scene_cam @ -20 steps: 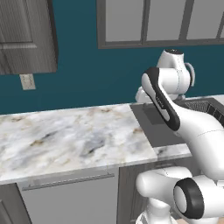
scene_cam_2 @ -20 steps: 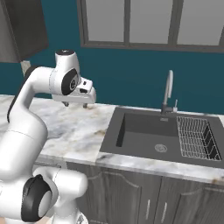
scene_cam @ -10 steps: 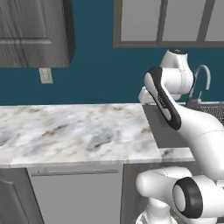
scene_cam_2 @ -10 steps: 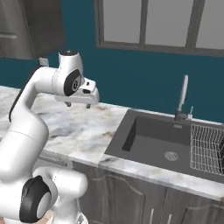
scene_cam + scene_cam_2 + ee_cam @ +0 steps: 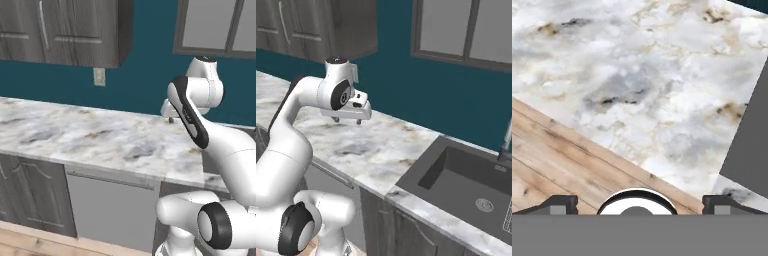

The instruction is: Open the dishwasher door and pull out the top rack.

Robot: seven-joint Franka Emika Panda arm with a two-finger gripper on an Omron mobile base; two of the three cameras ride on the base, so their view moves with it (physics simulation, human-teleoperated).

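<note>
My gripper (image 5: 347,120) hangs above the marble counter (image 5: 95,137), its two fingers spread wide with nothing between them; in the hand view my gripper (image 5: 639,202) points down at the veined white stone, the tips well apart at the bottom edge. The dishwasher door (image 5: 112,210) sits below the counter's front edge, a flat light-grey panel, shut and upright, with its long bar handle (image 5: 110,180) running across just under the stone lip. In the right base view I catch only a slice of that door (image 5: 326,182) past my own arm. My hand is well above it and touches neither the handle nor the panel. Dark wood-grain cabinet doors (image 5: 30,192) stand just beside the grey panel on its left. To my right, the dark sink (image 5: 466,177) is sunk into the counter, near my hand but apart from it. Beyond the counter's edge, the hand view shows the wooden floor (image 5: 557,165).
</note>
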